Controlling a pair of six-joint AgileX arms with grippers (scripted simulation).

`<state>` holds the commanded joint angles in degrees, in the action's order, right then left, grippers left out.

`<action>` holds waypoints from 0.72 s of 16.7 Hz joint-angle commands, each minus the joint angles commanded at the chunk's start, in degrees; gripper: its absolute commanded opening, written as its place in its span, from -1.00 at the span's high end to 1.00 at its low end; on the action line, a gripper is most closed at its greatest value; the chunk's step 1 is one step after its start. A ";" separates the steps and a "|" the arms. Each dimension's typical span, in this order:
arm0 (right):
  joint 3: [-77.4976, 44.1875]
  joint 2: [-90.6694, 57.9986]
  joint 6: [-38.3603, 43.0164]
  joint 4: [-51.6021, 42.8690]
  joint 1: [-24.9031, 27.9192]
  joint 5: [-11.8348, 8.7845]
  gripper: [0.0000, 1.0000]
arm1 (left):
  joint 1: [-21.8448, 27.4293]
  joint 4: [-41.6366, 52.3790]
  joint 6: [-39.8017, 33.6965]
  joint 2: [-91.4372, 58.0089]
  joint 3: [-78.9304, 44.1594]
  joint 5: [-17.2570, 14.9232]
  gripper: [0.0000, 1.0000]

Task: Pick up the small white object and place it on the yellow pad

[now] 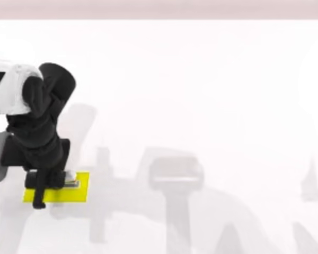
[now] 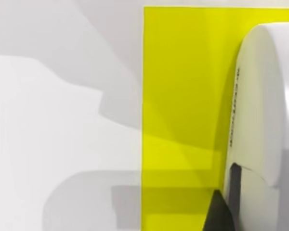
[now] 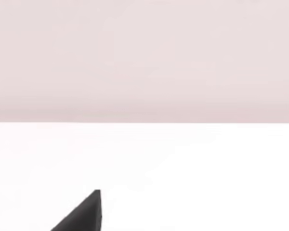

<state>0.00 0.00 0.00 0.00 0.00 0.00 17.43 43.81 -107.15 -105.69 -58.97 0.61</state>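
The yellow pad (image 1: 80,193) lies flat at the table's front left. The small white object (image 1: 72,182) shows as a pale end over the pad's far edge, right beside my left gripper (image 1: 47,183), which hangs black over the pad's left half and hides the rest of it. In the left wrist view the white object (image 2: 265,106) fills one side, close up, with a dark slit along its flank, over the yellow pad (image 2: 183,96). Only a dark sliver of my right gripper (image 3: 89,211) shows, over bare white table, away from both things.
The white table (image 1: 201,79) carries only soft grey shadows of the arms, across its front half. A pale pink band (image 1: 159,8) runs along the far edge. My left arm's white and black links (image 1: 26,106) stand over the table's left side.
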 joint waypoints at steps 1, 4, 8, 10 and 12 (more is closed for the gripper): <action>0.00 0.00 0.00 0.00 0.00 0.00 -1.00 | 0.00 0.00 0.00 0.00 0.00 0.00 -0.06; 0.00 0.00 0.00 0.00 0.00 0.00 -1.00 | 0.00 0.00 0.00 0.00 0.00 0.00 -0.51; 0.00 0.00 0.00 0.00 0.00 0.00 -1.00 | 0.00 0.00 0.00 0.00 0.00 0.00 -1.00; 0.00 0.00 0.00 0.00 0.00 0.00 -1.00 | 0.00 0.00 0.00 0.00 0.00 0.00 -1.00; 0.00 0.00 0.00 0.00 0.00 0.00 -1.00 | 0.00 0.00 0.00 0.00 0.00 0.00 -1.00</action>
<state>0.00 0.00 0.00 0.00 0.00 0.00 17.43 43.81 -107.15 -105.69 -58.97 0.61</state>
